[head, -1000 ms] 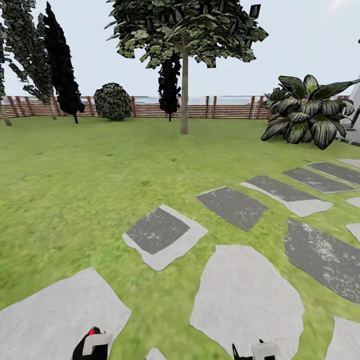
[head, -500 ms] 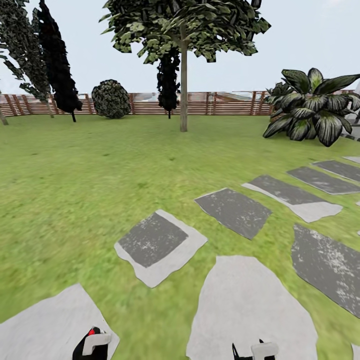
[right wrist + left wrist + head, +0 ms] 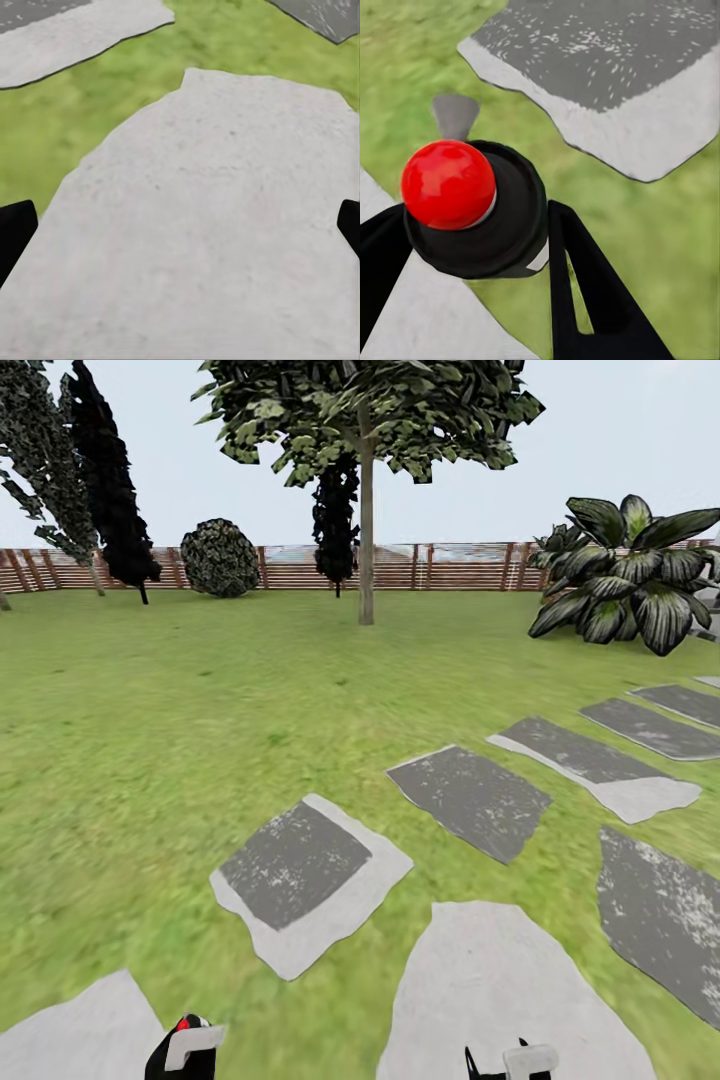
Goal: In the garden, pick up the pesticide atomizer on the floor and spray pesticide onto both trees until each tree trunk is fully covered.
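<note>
My left gripper point(image 3: 472, 225) is clenched on the pesticide atomizer point(image 3: 472, 206): black body wedged between my fingers point(image 3: 585, 292), red ball cap on top, lawn point(image 3: 660, 225) and a grey paving slab point(image 3: 607, 67) below it. My right gripper point(image 3: 180, 225) is spread wide with nothing between the tips, hanging over a pale paving stone point(image 3: 202, 225). A tree point(image 3: 366, 420) with a pale bare tree trunk point(image 3: 366, 550) stands well ahead of both grippers across the grass, just before the wooden fence point(image 3: 450, 567).
</note>
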Robot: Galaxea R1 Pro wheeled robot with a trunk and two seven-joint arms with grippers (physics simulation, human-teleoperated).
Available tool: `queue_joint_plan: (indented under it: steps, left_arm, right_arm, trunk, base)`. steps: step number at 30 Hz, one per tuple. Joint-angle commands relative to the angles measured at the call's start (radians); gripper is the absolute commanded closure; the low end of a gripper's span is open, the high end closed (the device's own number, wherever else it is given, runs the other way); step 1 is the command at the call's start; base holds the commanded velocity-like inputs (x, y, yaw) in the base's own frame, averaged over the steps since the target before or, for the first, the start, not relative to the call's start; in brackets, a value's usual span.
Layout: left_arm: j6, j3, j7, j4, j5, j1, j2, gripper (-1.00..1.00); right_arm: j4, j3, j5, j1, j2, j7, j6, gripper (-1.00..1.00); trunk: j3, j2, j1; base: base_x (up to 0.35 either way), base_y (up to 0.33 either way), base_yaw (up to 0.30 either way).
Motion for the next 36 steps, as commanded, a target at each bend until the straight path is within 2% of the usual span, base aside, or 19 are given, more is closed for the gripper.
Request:
queue_joint_plan:
  steps: [1, 36]
  left_arm:
    - [0.000, 0.000, -0.001, 0.000, 0.000, 0.000, 0.000, 1.00]
    - [0.000, 0.000, 0.000, 0.000, 0.002, 0.000, 0.002, 1.00]
  right_arm:
    - [0.000, 0.000, 0.000, 0.000, 0.000, 0.000, 0.000, -1.00]
    - [0.000, -0.001, 0.000, 0.000, -0.001, 0.000, 0.000, -1.00]
  trunk:
    - [0.000, 0.000, 0.000]
    - [0.000, 0.000, 0.000]
  base:
    - [0.339, -0.072, 0.000]
    - [0.339, -0.072, 0.000]
